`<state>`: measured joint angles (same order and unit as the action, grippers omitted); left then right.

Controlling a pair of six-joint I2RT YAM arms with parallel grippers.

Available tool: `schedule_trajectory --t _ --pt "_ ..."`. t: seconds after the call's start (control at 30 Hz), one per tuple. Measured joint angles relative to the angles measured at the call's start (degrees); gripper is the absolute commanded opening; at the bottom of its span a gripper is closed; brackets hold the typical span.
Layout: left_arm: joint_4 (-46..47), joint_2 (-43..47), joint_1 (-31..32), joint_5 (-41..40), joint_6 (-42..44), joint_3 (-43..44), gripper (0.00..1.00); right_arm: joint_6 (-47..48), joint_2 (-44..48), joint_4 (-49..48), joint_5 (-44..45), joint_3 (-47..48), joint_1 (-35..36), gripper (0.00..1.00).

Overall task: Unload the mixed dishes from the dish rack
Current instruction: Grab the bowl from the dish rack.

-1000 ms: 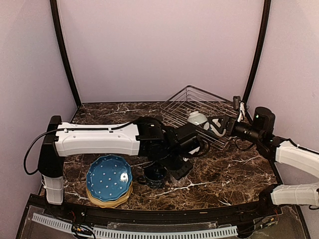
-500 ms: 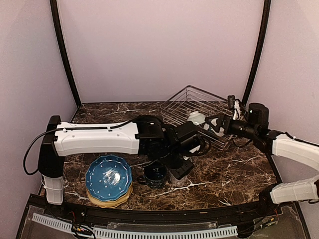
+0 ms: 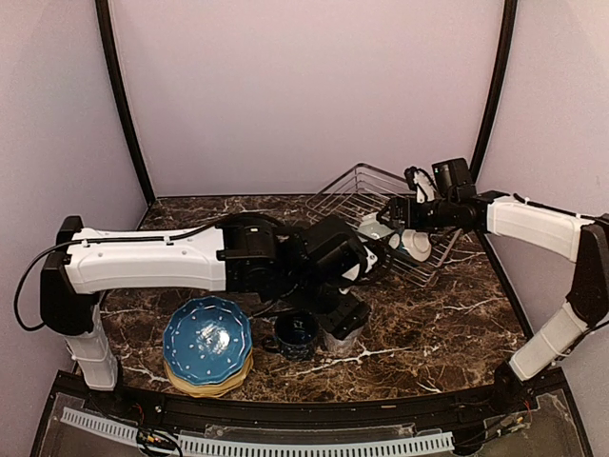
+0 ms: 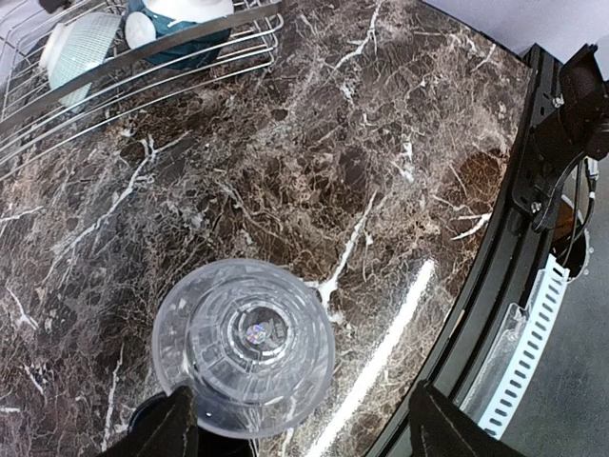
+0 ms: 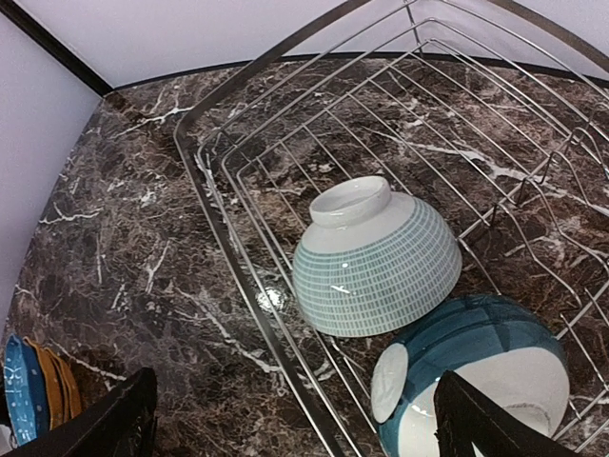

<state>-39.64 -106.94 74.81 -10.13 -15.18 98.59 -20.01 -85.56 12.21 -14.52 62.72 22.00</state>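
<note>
L gripper [image 4: 300, 414] is seen spread wide astride the clear glass tumbler [image 4: 243, 347], which stands on the marble table [image 4: 381, 143]. A navy mug [image 3: 297, 333] is just beside it, w/ the plate stack [image 3: 207, 345] farther out. The table's black edge [image 4: 519, 228] is near on one side. R gripper [image 5: 304, 424] is held spread above the dish rack [image 5: 205, 190]. Below it a ribbed bowl [image 5: 376, 257] lies foot-up, touched by a teal-white mug [image 5: 476, 381].

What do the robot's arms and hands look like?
Both are long white shells linked by black joints. The left arm trails a black cable near its shoulder; the right arm matches in colour. Each ends in a black two-fingered hand: the left hand and right hand.
</note>
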Motion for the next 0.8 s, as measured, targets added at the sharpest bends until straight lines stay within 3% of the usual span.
schedule_trajectory --t 0.27,0.5,0.6,0.8 --pt "8.26 10.08 -0.02 -3.54 -0.02 -10.29 0.83 11.76 -3.72 11.06 7.39 7.52 0.42 0.99" --pt "14.78 15.56 -1.40 -4.66 -0.07 -18.05 0.86 26.99 -3.98 12.92 13.97 10.95 0.87 0.99" --pt "17.27 17.59 -3.65 -2.69 -0.31 -20.98 0.86 28.30 -5.75 15.54 14.19 14.45 0.87 0.99" --pt "20.87 22.62 -8.72 0.90 -0.72 -26.88 0.87 22.80 -19.43 25.33 11.74 34.60 1.25 0.99"
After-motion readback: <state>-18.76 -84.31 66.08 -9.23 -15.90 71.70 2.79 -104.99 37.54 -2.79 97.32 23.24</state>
